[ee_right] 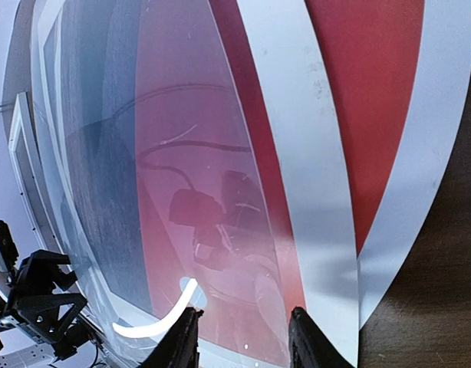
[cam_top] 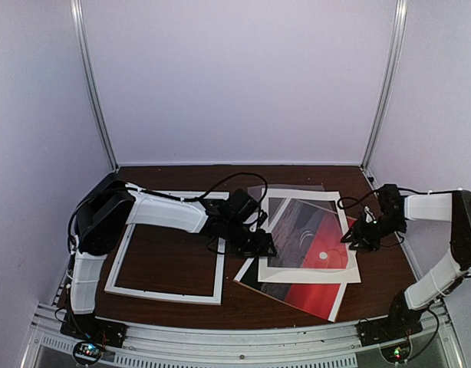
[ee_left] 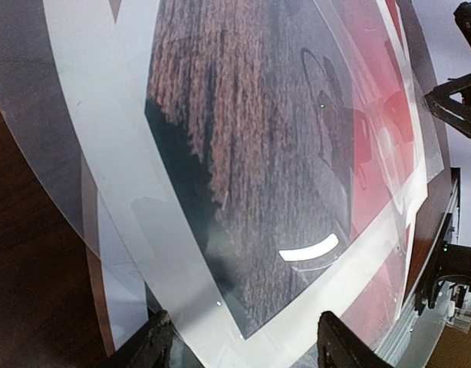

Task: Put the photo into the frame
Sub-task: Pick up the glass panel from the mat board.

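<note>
Indoors, brown table (cam_top: 381, 287), white frame (cam_top: 163, 295), pale walls (cam_top: 235, 77)

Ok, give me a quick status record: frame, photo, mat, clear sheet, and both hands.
frame: thin-railed white rectangular picture frame, flat on the left of the brown table, nothing inside it
photo: red sunset paper print, not in the frame, bottom of the stack to its right
mat: flat white mat with cut-out window, lying on the print
sheet: clear glossy sheet, on the same stack
left hand: open, at the stack's left edge
right hand: open, at the stack's right edge
</note>
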{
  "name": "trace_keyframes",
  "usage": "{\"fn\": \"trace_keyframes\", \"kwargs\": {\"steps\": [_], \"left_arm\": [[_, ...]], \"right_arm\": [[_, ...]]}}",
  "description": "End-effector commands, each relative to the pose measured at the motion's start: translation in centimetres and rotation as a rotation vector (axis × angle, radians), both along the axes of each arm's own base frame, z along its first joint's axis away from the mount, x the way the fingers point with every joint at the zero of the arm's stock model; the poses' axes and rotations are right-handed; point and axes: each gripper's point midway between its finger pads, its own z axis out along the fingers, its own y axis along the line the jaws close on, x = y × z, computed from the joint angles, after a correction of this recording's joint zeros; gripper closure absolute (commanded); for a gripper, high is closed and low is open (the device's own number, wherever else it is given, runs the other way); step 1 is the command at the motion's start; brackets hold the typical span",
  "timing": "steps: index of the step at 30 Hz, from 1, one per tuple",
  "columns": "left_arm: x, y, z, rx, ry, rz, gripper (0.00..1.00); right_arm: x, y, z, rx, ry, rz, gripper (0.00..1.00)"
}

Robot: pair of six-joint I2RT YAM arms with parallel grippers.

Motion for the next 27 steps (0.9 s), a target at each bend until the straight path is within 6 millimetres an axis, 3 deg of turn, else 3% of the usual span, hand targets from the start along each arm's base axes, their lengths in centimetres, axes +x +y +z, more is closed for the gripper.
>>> {"fn": "trace_keyframes", "kwargs": {"steps": [1,14,27], "left_arm": [[0.2,0.9,-1.0,0.020,0.002,0.028,0.34],[0.4,1.5,-1.4,0.035,0.007,0.042,0.34],[0.7,2.0,-1.6,0.052,0.005,0.054,0.34]], "right_arm": [[0.4,0.7,0.9,0.101,-0.040,-0.001,0.60],[1.2,0.9,1.5,0.224,-0.076,-0.031,0.60],[0.7,0.7,2.4,0.252,-0.091,-0.022,0.65]]}}
